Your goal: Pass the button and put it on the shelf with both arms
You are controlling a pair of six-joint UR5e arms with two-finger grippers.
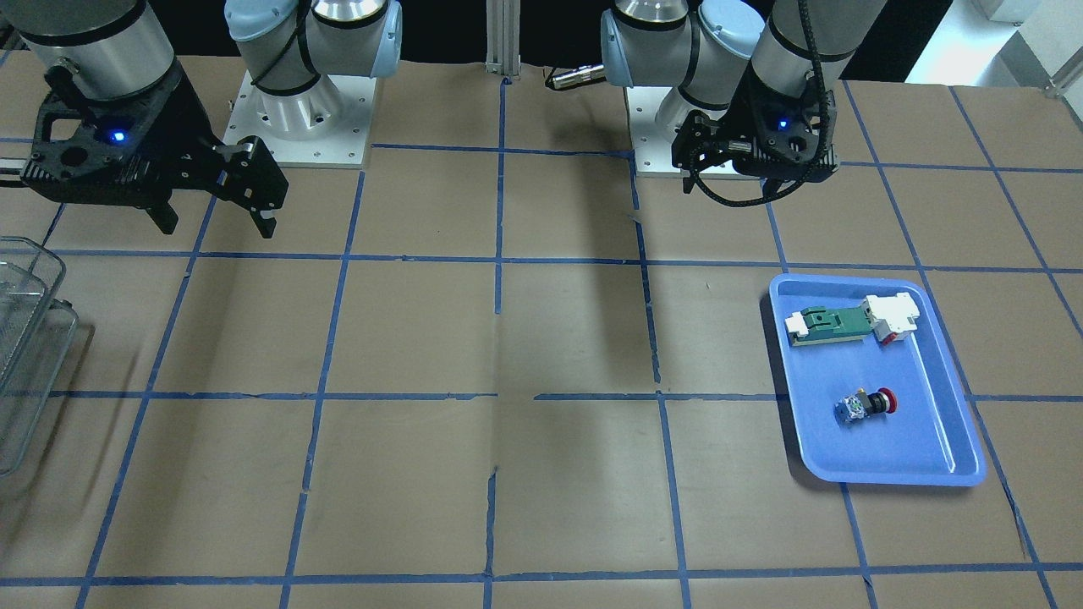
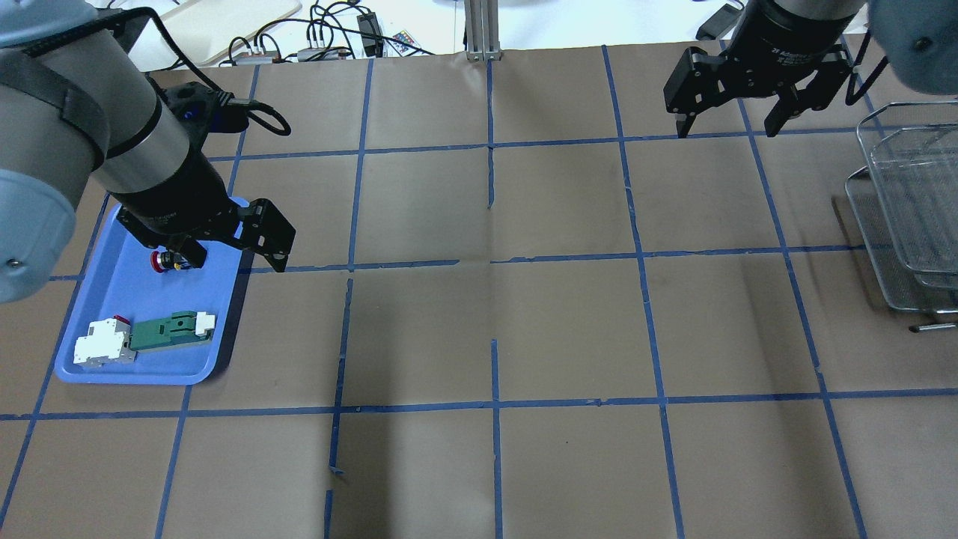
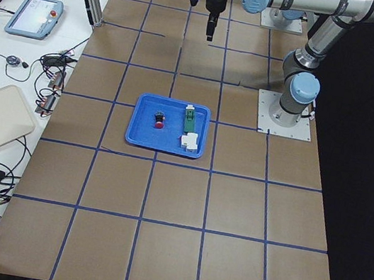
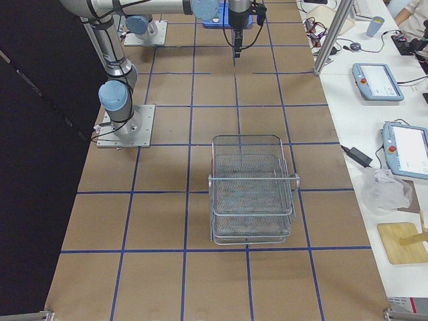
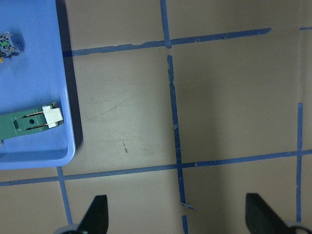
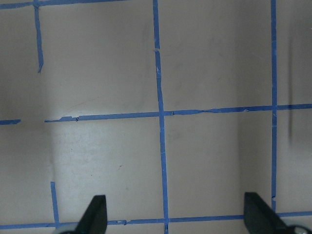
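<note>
The button (image 1: 867,406), with a red cap and a grey block at its back, lies on its side in the blue tray (image 1: 918,436). In the overhead view the button (image 2: 165,260) is partly hidden under my left gripper (image 2: 238,258). That gripper is open and empty, held high over the table beside the tray. In the left wrist view (image 5: 178,217) it looks down on bare table beside the tray (image 5: 34,78). My right gripper (image 2: 728,126) is open and empty, high over the far table near the wire shelf (image 2: 905,202). The shelf (image 4: 251,194) is empty.
A green-and-white flat part (image 1: 829,324) and a white block with a red tip (image 1: 890,315) lie in the tray's other end. The table is brown paper with a blue tape grid. The shelf (image 1: 25,338) stands at the table's end on my right.
</note>
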